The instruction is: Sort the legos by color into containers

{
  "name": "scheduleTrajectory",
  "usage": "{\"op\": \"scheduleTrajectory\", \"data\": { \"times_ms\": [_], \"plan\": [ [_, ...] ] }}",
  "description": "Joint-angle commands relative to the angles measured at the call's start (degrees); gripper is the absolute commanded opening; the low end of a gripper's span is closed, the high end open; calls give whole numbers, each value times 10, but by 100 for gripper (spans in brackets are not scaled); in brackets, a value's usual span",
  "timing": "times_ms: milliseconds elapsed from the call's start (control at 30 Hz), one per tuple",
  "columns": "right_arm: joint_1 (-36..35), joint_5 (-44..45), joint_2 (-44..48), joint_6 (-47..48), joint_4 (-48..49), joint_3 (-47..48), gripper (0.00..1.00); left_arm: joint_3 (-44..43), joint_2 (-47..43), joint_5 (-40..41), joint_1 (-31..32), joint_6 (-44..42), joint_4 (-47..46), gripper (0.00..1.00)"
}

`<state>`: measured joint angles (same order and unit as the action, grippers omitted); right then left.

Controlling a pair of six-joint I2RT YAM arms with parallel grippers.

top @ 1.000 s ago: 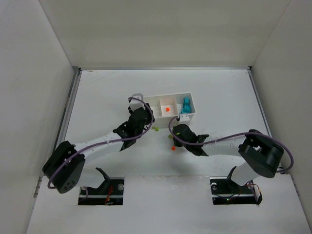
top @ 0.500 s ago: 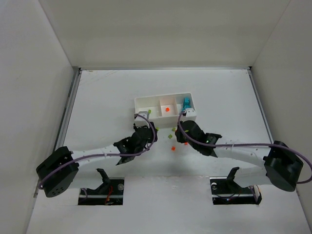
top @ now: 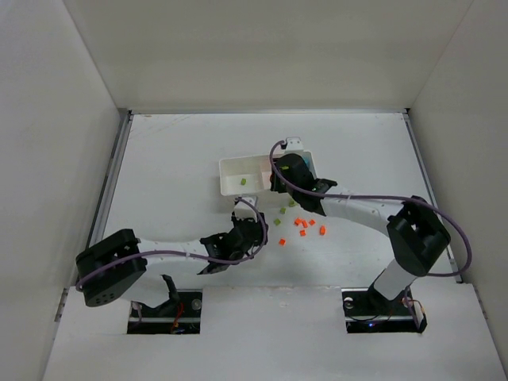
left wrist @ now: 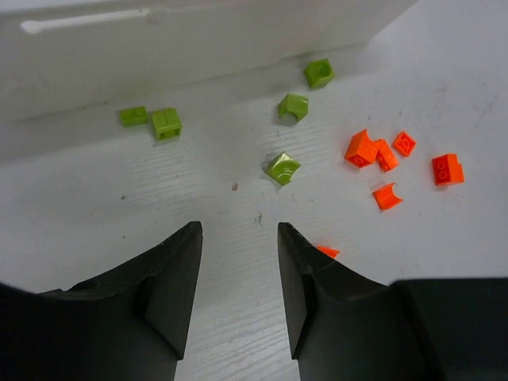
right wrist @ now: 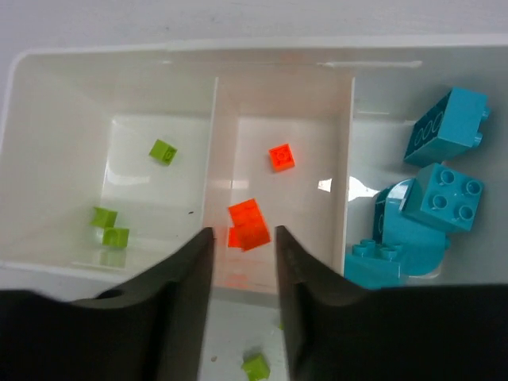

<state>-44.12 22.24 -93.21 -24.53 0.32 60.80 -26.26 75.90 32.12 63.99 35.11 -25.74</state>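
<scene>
While the right hand point(right wrist: 244, 232) hangs over the white tray point(right wrist: 119, 83), its two fingers stand partly apart above the middle compartment and grip nothing. An orange-red brick just let go is still in the air between the tips, above that compartment's floor, and one more orange-red piece point(right wrist: 280, 156) lies nearer the tray's far wall. Three lime green bricks point(right wrist: 163, 151) sit in the tray's left compartment, and the teal bricks point(right wrist: 440, 194) crowd its right one. Over the worktop point(top: 175, 159) in front of the tray's near wall, the left hand point(left wrist: 238, 230) is held low, its fingers also partly apart with nothing between them. Loose green bricks point(left wrist: 282, 167) lie scattered between that hand and the tray, and two of them point(left wrist: 166, 123) lie close under the tray's wall. A cluster of loose orange-red bricks point(left wrist: 361, 148) lies a little farther out from the tray, toward its right end. One orange chip point(left wrist: 327, 252) shows just beside one of the left hand's fingers.
</scene>
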Motion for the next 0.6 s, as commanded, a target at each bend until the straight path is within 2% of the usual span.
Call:
{"op": "scheduleTrajectory", "data": {
  "times_ms": [0, 33, 100, 200, 400, 567],
  "plan": [
    [4, 13, 0, 14, 17, 24, 49, -23, 26, 3, 5, 0, -42, 40],
    [3, 21, 9, 14, 21, 14, 55, -33, 41, -5, 4, -4, -44, 41],
    [2, 28, 28, 14, 30, -6, 56, -47, 64, -16, 3, -7, -47, 41],
    [1, 39, 73, 8, 36, -53, 55, -63, 98, -30, 3, -8, -63, 41],
    [-13, 55, 172, -46, 64, -189, 45, -99, 157, -43, -1, -19, -69, 41],
    [-22, 61, 232, -99, 64, -276, 44, -113, 187, -44, -11, -24, -70, 41]
  ]
}}
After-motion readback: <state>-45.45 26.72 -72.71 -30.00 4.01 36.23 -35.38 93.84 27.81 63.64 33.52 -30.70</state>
